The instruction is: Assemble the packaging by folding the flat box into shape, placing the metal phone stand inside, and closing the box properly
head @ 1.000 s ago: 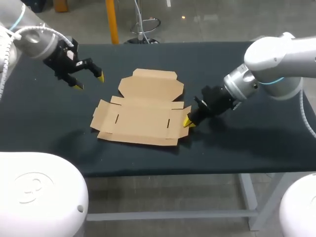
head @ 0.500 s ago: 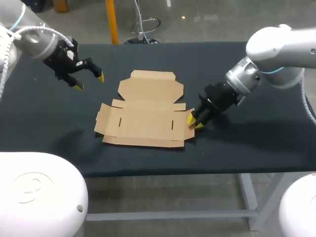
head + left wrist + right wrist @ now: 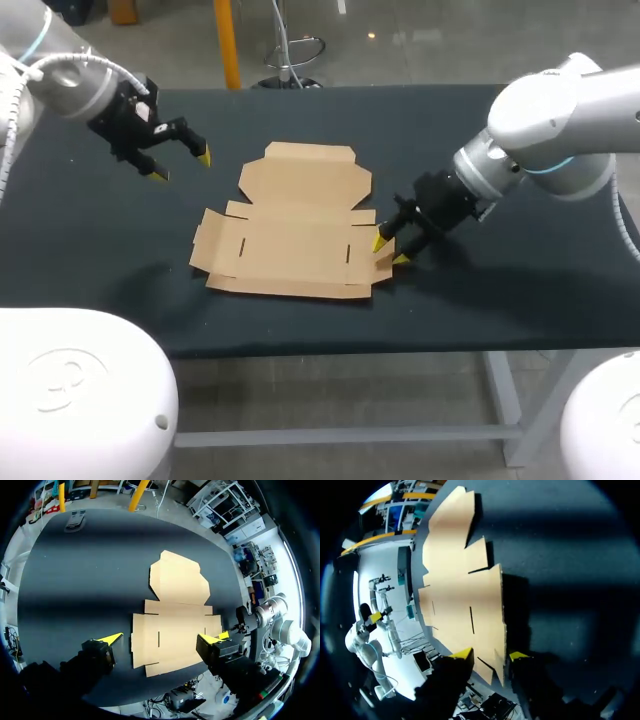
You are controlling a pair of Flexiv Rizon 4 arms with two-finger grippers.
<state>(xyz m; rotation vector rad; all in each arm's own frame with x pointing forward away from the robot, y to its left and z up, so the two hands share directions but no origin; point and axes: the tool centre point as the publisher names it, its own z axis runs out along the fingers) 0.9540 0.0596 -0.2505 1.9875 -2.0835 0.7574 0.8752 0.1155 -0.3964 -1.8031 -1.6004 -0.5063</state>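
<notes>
The flat brown cardboard box lies unfolded in the middle of the black table, its lid panel pointing to the far side. My right gripper sits low at the box's right end. It is open, and the right side flap lies loose between its yellow tips. My left gripper hangs open and empty above the table, off the box's far left corner. In the left wrist view the box spreads ahead of that gripper. A small grey object, seemingly the metal phone stand, rests near the table's far corner.
The black table has bare surface to the right of the box and along its front edge. My right arm crosses above the table's right part.
My right gripper's fingers have spread apart at the box's right flap. The box has shifted slightly to the right and squared up. The left arm has not moved.
</notes>
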